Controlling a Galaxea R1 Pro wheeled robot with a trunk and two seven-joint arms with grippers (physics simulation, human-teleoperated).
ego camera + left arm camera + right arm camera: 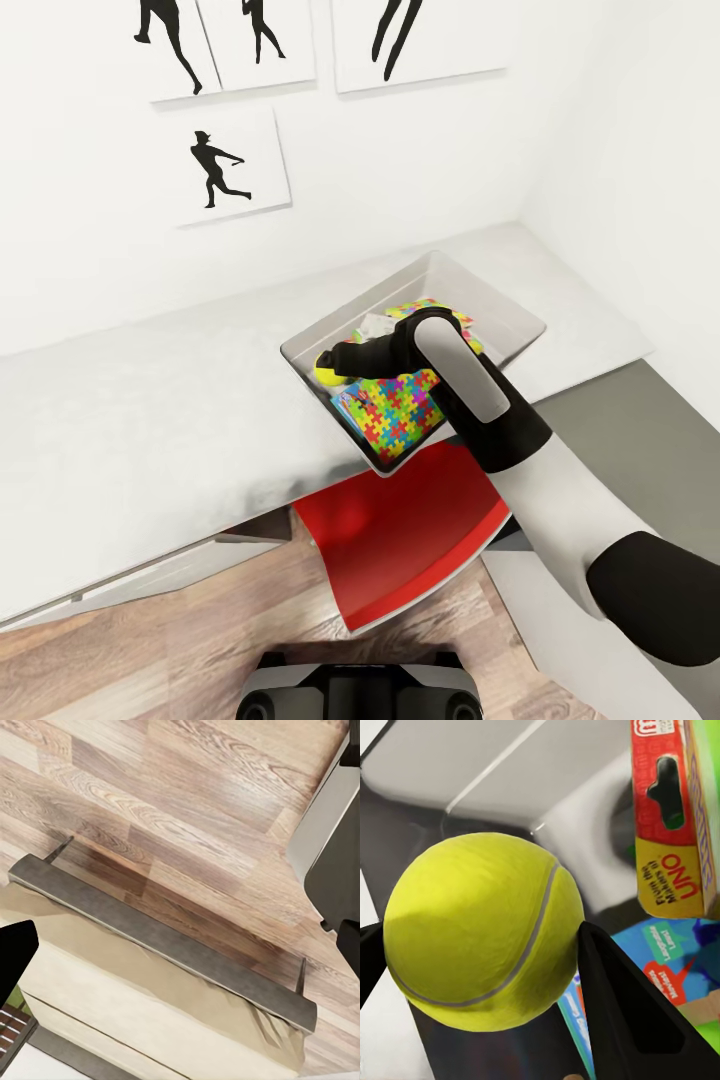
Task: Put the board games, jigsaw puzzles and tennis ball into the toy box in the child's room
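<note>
Closest to the camera in the head view is the robot's own dark base point(355, 690), sitting on a wood-plank floor point(200, 640), with a red chair seat point(400, 540) tucked just under the table edge. The table point(150, 430) is a plain pale grey slab running along a white wall, pretty bare apart from the toy box point(500, 300), a clear grey-walled bin near its front edge. The right arm point(520, 430) reaches over that edge and down into the box, and the right gripper point(484, 945) is clamped on the tennis ball point(484, 930), with a dark finger point(622, 1012) pressed against the ball's side (the other finger barely peeks in at the frame edge). The ball sits held inside the box, above the stuff already in there: a bright multicoloured jigsaw puzzle point(395, 410) at the near end and a red and yellow UNO box point(671, 817) standing just beside it in the right wrist view. Further back, the wall has black sports-player silhouette pictures point(225, 165) hanging on it. The left wrist view looks down at the plank floor and a grey-framed, beige-covered bed point(150, 1005); whether the left gripper is apart or together can't be told from that.
</note>
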